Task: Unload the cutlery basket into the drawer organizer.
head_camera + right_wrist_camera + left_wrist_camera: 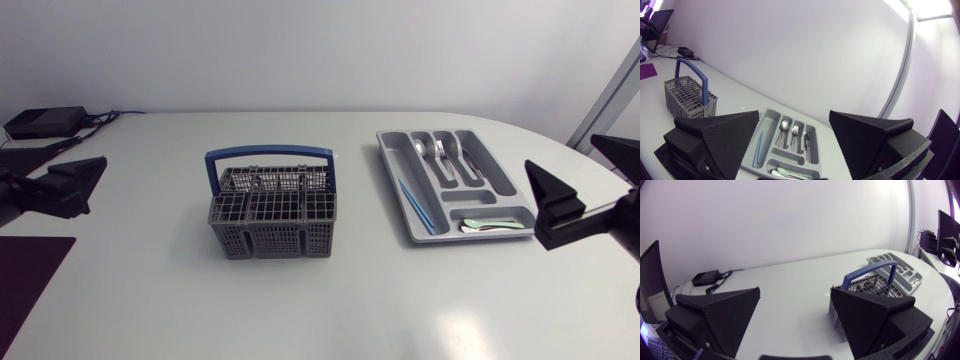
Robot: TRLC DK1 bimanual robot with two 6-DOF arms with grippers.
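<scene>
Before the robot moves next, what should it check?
1. Is the left pincer open and empty: ok.
2. Is the right pincer open and empty: ok.
3. Is the basket upright: ok.
4. Is any cutlery left in the basket: none that I can see.
5. Does the organizer lie flat, with spoons in it: ok.

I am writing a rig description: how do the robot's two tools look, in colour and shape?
The left tool and the right tool look alike: matte black, each with two broad wedge-shaped fingers whose faces have a fine dotted texture, set on blocky black bases. I see no markings or cables.
</scene>
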